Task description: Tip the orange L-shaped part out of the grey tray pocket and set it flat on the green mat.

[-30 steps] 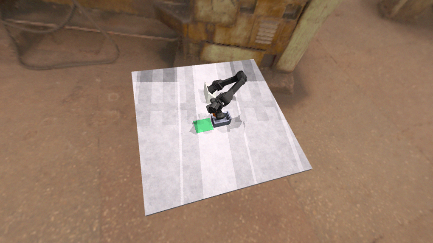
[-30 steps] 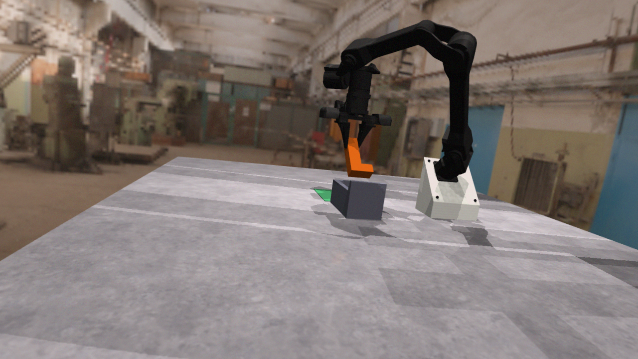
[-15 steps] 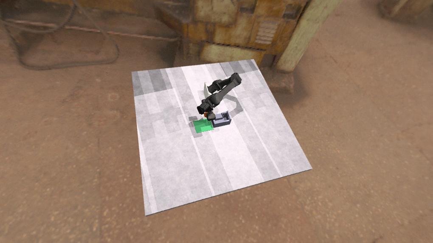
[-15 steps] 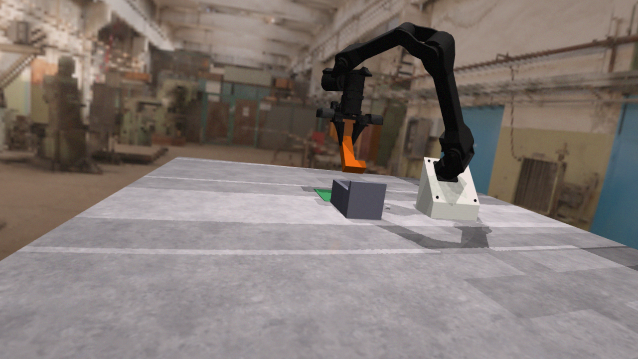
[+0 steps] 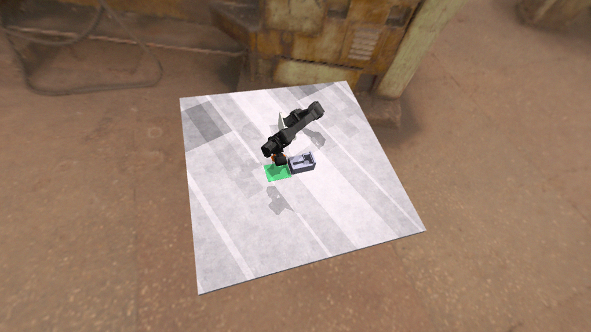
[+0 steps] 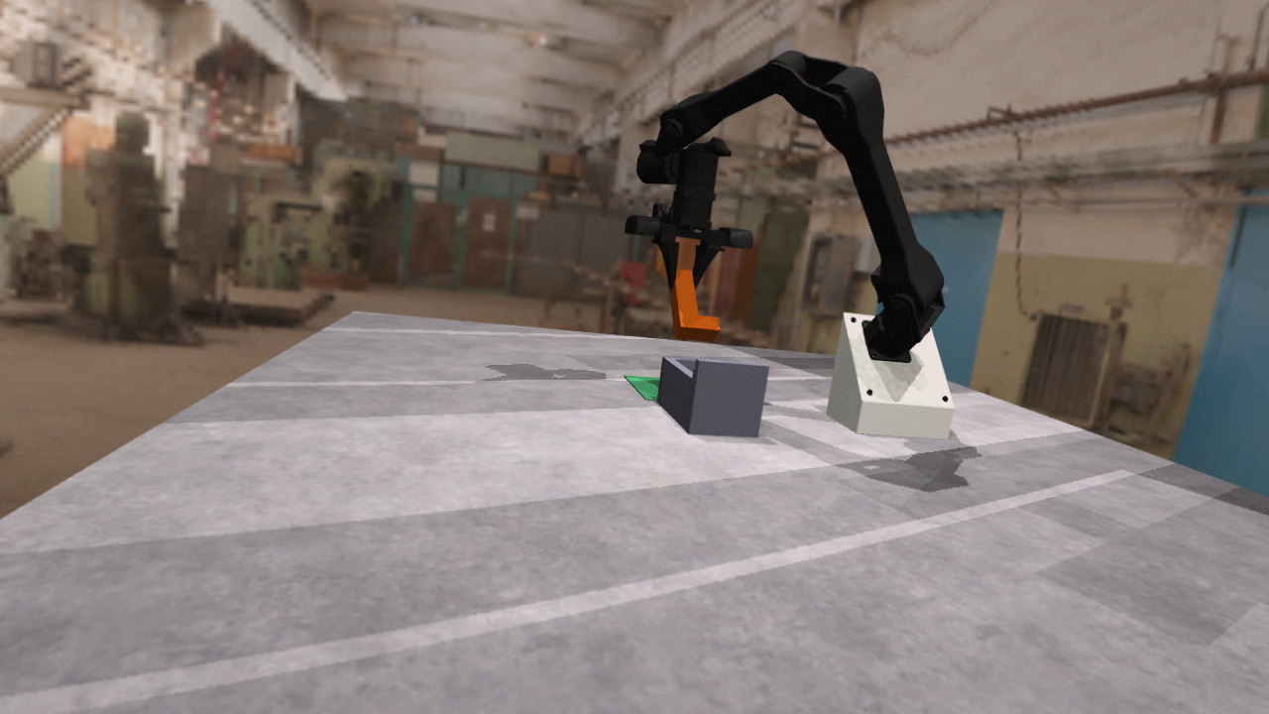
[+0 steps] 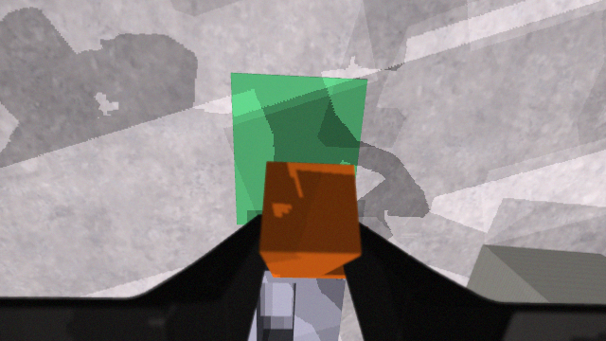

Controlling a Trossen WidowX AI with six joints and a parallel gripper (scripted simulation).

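Note:
The orange L-shaped part (image 5: 272, 157) (image 6: 687, 305) (image 7: 310, 204) hangs nearly upright in the air, its L-shaped end down. My gripper (image 6: 685, 280) (image 7: 304, 225) is shut on its upper end. The part is clear of the grey tray (image 5: 304, 168) (image 6: 732, 399) (image 7: 319, 308), whose pocket shows empty in the top view. The green mat (image 5: 279, 176) (image 6: 640, 385) (image 7: 248, 166) lies flat beside the tray. In the wrist view the part covers the mat's near right portion. The exact height above the mat is hard to tell.
The pale arm base (image 6: 900, 419) (image 7: 502, 279) stands on the table, to the right in the exterior view and at the lower right in the wrist view. The tray's raised walls stand close to the mat's edge. Shadows of the arm cross the mat and table.

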